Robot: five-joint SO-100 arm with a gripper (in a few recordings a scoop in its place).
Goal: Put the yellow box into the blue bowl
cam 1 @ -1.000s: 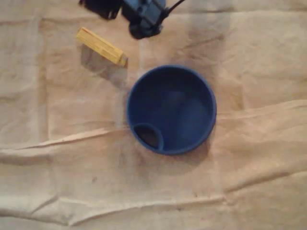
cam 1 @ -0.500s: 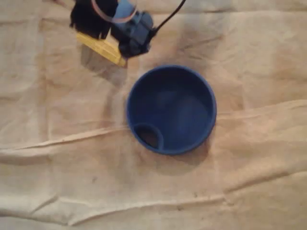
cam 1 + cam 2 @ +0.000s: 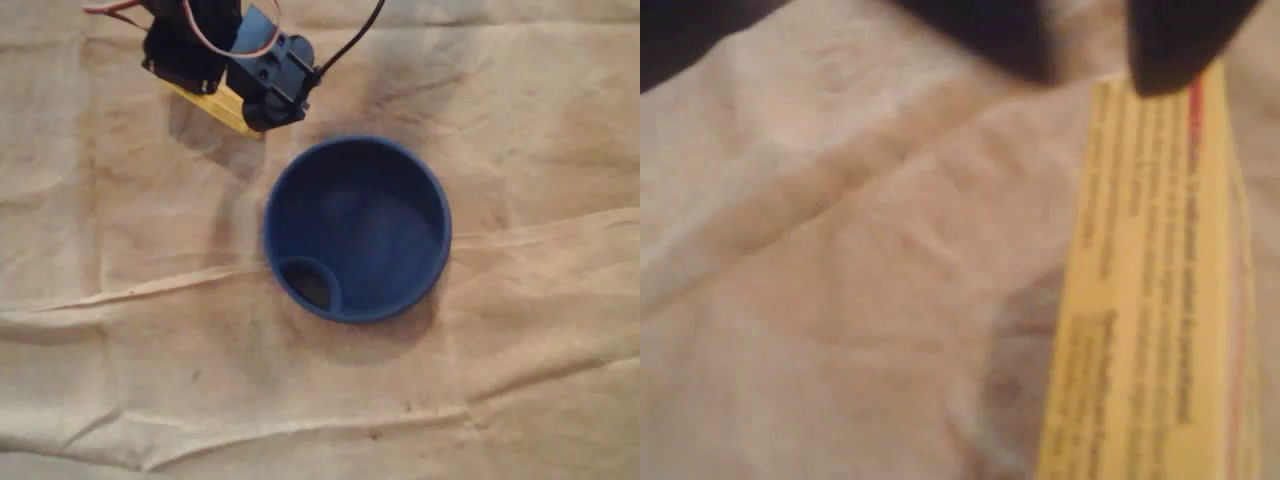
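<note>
Overhead and wrist views of the reach for the box. Compared with one second earlier, when the arm [image 3: 262, 72] sat at the far edge and the yellow box [image 3: 228, 108] lay fully uncovered, the arm now reaches over the box and hides all but a strip along its near-left side. The box and the blue bowl [image 3: 400, 200] lie where they did. The box rests on the tan cloth [image 3: 150, 330] that covers the tabletop, in the far-left part of the scene. It lies slantwise, with its near-right end near the bowl's far-left rim but apart from it.

In the wrist view the tool [image 3: 1090, 40] stands with its two dark fingers apart and cloth showing between them. The right-hand finger [image 3: 1185, 40] overlaps the box's [image 3: 1155, 300] far end, and whether it touches cannot be told.

The bowl sits upright at centre, with a small round recess [image 3: 310, 285] inside its near-left rim. Bare cloth, crossed by long creases [image 3: 130, 290], lies left, right and near of the bowl.
</note>
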